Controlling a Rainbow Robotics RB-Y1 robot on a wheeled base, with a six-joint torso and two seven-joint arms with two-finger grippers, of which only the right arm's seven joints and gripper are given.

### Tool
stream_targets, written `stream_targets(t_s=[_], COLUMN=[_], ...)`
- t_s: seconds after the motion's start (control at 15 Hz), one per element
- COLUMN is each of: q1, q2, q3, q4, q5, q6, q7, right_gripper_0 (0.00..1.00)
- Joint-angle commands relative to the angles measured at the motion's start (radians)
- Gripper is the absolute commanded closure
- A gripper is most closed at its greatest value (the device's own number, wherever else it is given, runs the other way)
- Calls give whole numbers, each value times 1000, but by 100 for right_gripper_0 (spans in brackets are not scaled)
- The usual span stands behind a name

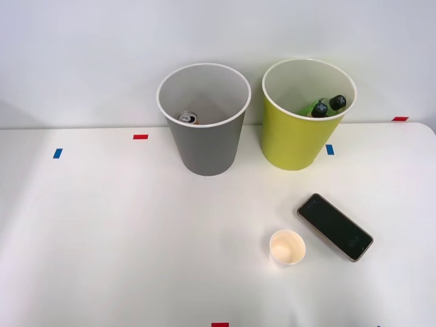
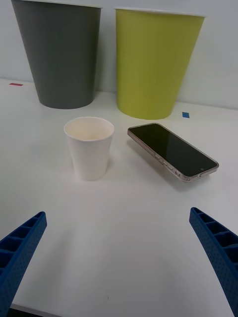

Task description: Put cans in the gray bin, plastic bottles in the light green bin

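Spread wide apart and gripping nothing, the claw [image 2: 119, 262] is hovering low over the white tabletop [image 1: 122, 225], with its 2 blue ribbed fingers [image 2: 20, 247] sitting in the lower corners of the wrist frame. Ahead of it, a small white paper cup [image 2: 89, 147] is standing upright, and a dark phone [image 2: 172, 151] is lying flat just beside the cup, not touching it.

From the front camera, the gray bin [image 1: 204, 119] is standing at upper center and the light green bin [image 1: 305, 112] just to its right in the frame, the 2 close but apart, both at the tabletop's far edge against the wall. Inside the gray bin a can [image 1: 187, 118] is resting at the bottom, showing its silver top. Inside the light green bin, 2 plastic bottles [image 1: 320, 107] are lying with their black caps pointing up toward the rim. The cup and phone are sitting at lower right of that frame, near the light green bin but well clear of it.
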Motion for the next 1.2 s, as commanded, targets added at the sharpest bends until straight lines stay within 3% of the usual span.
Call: stream_targets(t_s=[0.07, 1.2], q1=[0, 0], q2=[0, 0], q3=[0, 0], q4=[0, 0], q5=[0, 0], q6=[0, 0], q7=[0, 0], right_gripper_0=[0, 0])
